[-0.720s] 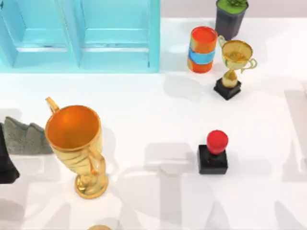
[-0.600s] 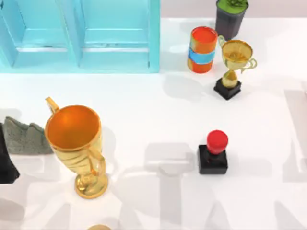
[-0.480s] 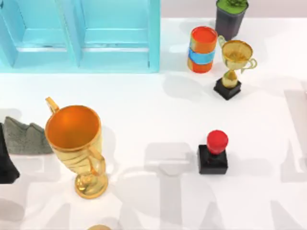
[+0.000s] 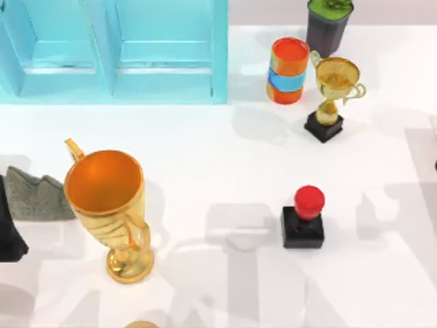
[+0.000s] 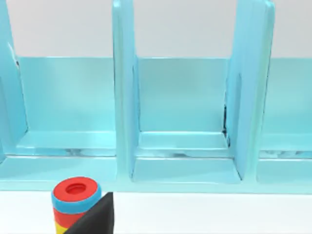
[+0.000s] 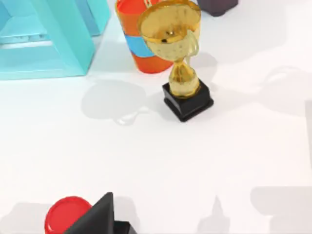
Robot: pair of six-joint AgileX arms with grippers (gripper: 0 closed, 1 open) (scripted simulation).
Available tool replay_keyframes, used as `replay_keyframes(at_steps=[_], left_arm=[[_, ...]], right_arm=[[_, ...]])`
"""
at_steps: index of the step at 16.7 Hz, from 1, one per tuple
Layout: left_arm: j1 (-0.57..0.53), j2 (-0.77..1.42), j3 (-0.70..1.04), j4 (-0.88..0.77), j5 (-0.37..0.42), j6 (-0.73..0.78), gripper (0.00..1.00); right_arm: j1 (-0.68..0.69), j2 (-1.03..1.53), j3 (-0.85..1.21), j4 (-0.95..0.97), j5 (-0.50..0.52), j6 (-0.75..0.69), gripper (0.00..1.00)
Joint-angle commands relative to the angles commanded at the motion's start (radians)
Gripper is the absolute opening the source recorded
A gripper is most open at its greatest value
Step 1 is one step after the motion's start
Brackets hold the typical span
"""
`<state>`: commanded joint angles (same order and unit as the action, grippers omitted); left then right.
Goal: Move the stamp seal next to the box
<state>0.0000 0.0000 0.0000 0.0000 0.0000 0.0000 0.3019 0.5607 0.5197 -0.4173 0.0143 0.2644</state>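
The stamp seal (image 4: 303, 219) stands alone, right of the table's (image 4: 225, 157) middle. No readable writing anywhere; whether either gripper is spread or pinched I cannot tell.

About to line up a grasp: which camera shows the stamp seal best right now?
The top view: the stamp seal stands whole and unobstructed, red knob over black base, on the white table. The right wrist view catches its red knob at the frame edge, base partly hidden. The left wrist view faces the blue box.

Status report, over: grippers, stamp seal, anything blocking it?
Stamp seal upright on table, ungripped. Box far off, top left. Path between looks open; big gold cup stands left.
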Motion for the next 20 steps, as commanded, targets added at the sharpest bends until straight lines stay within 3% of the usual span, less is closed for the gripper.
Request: replay_keyframes(at_steps=[6,11,15,20], left_arm=[[0.0,0.0,0.0,0.0,0.0,0.0,1.0],[0.0,0.0,0.0,0.0,0.0,0.0,1.0],[0.0,0.0,0.0,0.0,0.0,0.0,1.0],[0.0,0.0,0.0,0.0,0.0,0.0,1.0]], right_arm=[[0.203,0.649,0.54,-0.428,0.007,0.201,1.0],[0.287,1.121,0.945,-0.732,0.001,0.309,1.0],[0.306,1.333,1.155,-0.886,-0.009,0.35,1.0],[0.306,1.398,1.217,-0.932,-0.013,0.359,1.0]])
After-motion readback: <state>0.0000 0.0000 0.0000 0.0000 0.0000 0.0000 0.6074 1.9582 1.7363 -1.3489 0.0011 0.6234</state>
